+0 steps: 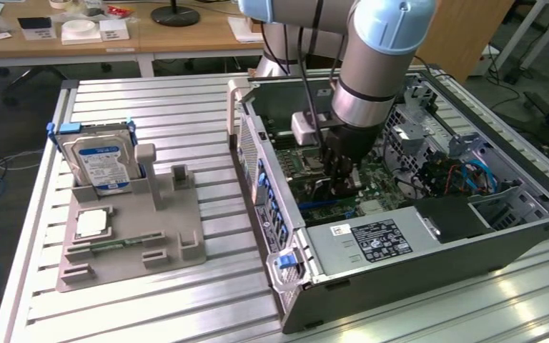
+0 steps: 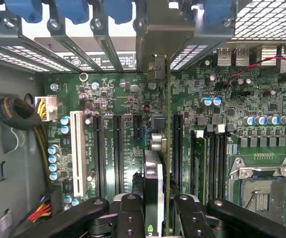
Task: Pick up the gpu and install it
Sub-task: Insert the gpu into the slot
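Note:
My gripper (image 2: 160, 218) is down inside the open computer case (image 1: 503, 236), over the green motherboard (image 2: 133, 104). It is shut on the gpu (image 2: 155, 178), which stands on edge between the two black fingers (image 2: 130, 215). The card's thin green board edge runs toward the rear bracket (image 2: 156, 69) at the case's slot openings. It stands over the motherboard between two long black expansion slots (image 2: 118, 148); whether it is seated in a slot is hidden. In the exterior view the gripper (image 1: 342, 182) hangs low in the middle of the case, with the dark card (image 1: 324, 191) beneath it.
On the grey fixture (image 1: 131, 236) at the exterior view's left stand a hard drive (image 1: 103, 163) and a square CPU chip (image 1: 94, 224). Inside the case are a power supply (image 1: 370, 239), a CPU socket (image 2: 261, 193), memory slots (image 2: 212, 158), a white slot (image 2: 77, 148) and cable bundles (image 2: 16, 114).

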### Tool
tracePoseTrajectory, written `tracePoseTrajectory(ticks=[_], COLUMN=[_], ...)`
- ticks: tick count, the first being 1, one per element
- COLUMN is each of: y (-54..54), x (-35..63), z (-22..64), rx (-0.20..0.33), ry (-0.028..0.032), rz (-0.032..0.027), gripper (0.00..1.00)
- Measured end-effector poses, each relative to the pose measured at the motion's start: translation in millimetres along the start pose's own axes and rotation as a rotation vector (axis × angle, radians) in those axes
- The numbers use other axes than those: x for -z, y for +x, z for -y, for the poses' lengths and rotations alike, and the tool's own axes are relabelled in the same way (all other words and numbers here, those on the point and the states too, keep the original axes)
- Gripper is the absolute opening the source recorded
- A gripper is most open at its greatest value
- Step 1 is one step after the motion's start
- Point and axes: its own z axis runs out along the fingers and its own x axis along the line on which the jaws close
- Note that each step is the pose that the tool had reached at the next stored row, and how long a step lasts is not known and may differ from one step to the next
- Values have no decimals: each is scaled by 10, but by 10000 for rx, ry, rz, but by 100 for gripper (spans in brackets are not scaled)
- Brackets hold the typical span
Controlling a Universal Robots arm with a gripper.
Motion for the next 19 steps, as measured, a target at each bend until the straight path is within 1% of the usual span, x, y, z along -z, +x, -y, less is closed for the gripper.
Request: tracePoseTrajectory(ticks=[7, 14, 15, 16, 18, 19], y=[2, 2, 2, 0, 0, 0], x=[-69, -85, -83, -69, -9, 5], z=[-7, -7, -7, -6, -5, -5], rx=[-4, -5, -5, -5, -4, -4], ry=[-3, -4, -4, 5, -1, -3], rz=[86, 105, 106, 122, 107, 106], gripper=[28, 28, 28, 28, 28, 28])
